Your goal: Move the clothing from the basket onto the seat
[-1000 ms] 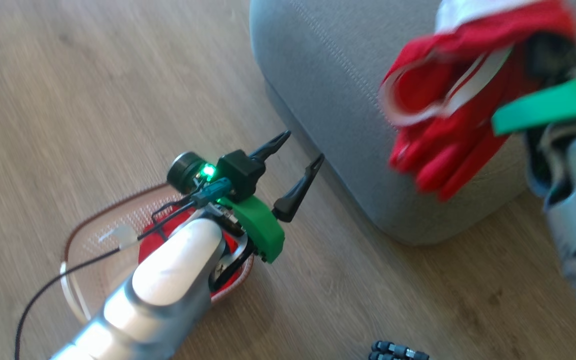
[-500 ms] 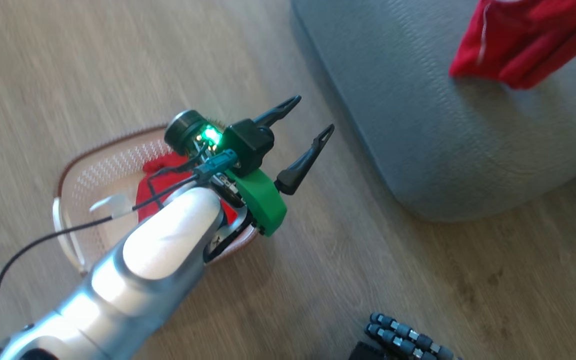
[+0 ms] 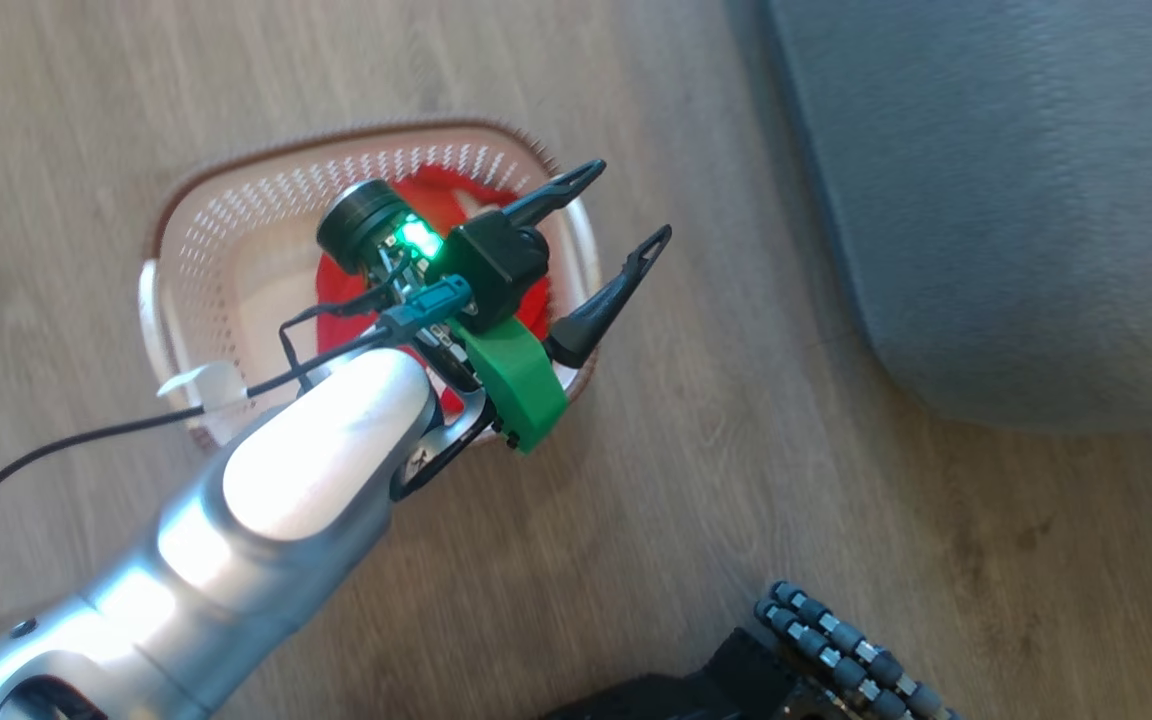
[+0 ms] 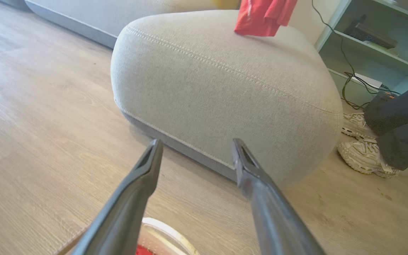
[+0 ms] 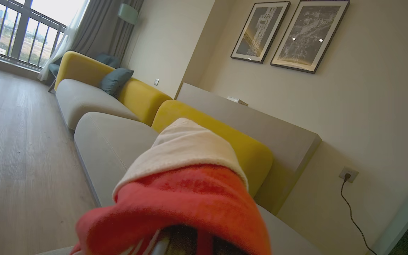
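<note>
Basket [image 3: 168, 270] on the wood floor [image 3: 86, 100], left of centre; red clothing [image 3: 431, 195] lies inside it; left hand [image 3: 630, 198] over the basket's right rim, fingers spread wide, holding nothing; seat [image 3: 1016, 200] further right, apart from the basket; left wrist view: red cloth [image 4: 260, 17] at the seat's top, cut by the frame edge; right hand [image 5: 186, 242] buried under a red-and-white garment [image 5: 186, 184]; its fingers are shut on it.
</note>
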